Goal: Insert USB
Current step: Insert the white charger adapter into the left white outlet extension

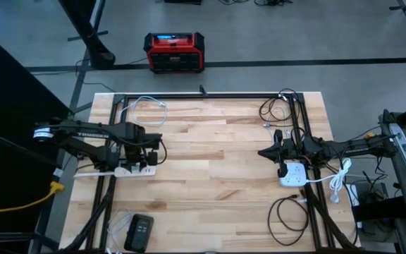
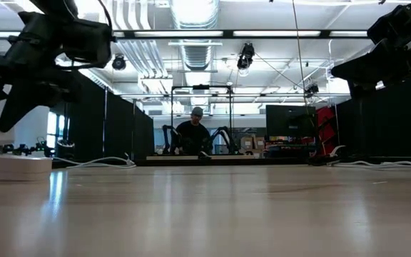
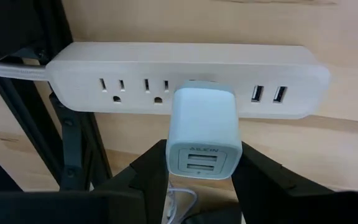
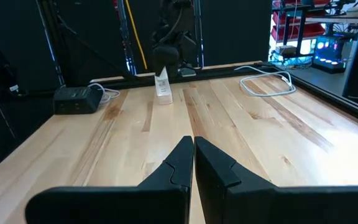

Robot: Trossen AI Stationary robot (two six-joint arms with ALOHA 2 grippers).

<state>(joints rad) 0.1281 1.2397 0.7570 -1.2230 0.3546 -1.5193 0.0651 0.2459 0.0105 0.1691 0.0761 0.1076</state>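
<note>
Wood table [image 1: 217, 162], left fingers [image 3: 148, 177] gripping USB charger [image 3: 204, 134], power strip [image 3: 185, 78]

site: robotics lab | cues: black curtain partitions [image 2: 120, 121]; second robot rig [image 2: 198, 139]; ceiling strip lights [image 2: 191, 33]

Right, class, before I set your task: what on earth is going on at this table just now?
A two-armed robot is working at a wooden table. Its left claw grips a white USB charger block, whose back end meets the third outlet of a white power strip near the table's left edge. The charger's own two USB ports are empty. The right claw is shut and empty, hovering over the table's right side near a second white power strip.
</note>
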